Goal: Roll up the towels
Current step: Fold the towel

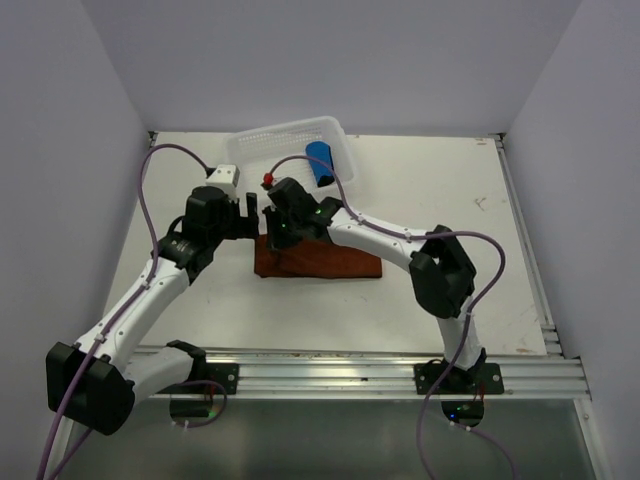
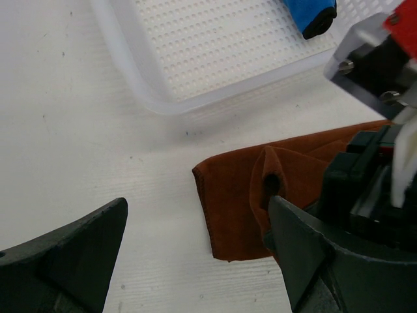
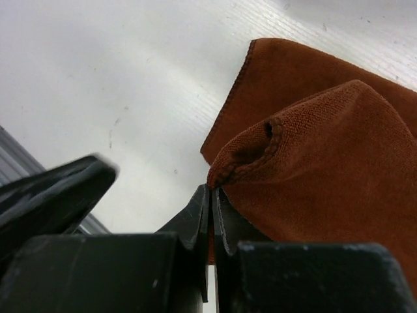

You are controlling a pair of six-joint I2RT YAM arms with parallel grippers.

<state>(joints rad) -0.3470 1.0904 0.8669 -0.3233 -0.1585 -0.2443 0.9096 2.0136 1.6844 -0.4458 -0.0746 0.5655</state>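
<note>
Pressed tightly together, the fingers (image 3: 199,215) of the right gripper (image 3: 212,192) pinch a hemmed edge of the rust-brown towel (image 3: 339,150), and the cloth rises from their tips into a puffed, raised fold. Beside them, the fingers (image 2: 85,248) of the left gripper (image 2: 195,202) are spread wide and hold nothing. The left end of the rust-brown towel lies between them, close to the finger on the right of the wrist view and well apart from the other. Whether that nearer finger touches the cloth cannot be told. Seen from above, this towel lies flat on the white table (image 1: 440,190) apart from the lifted fold, a long rectangle whose long axis runs left to right across the table. Both grippers are over its left end, and its right end stretches towards the right arm. Beyond the grippers stands one white mesh basket (image 1: 250,145), near the far edge of the table. Inside it lies the bright blue towel (image 1: 322,163), rolled into a short cylinder whose long axis runs roughly from far to near, one end pointing towards the arms. In all: two towels, one brown on the table and one blue in the basket, one basket, and two grippers.
</note>
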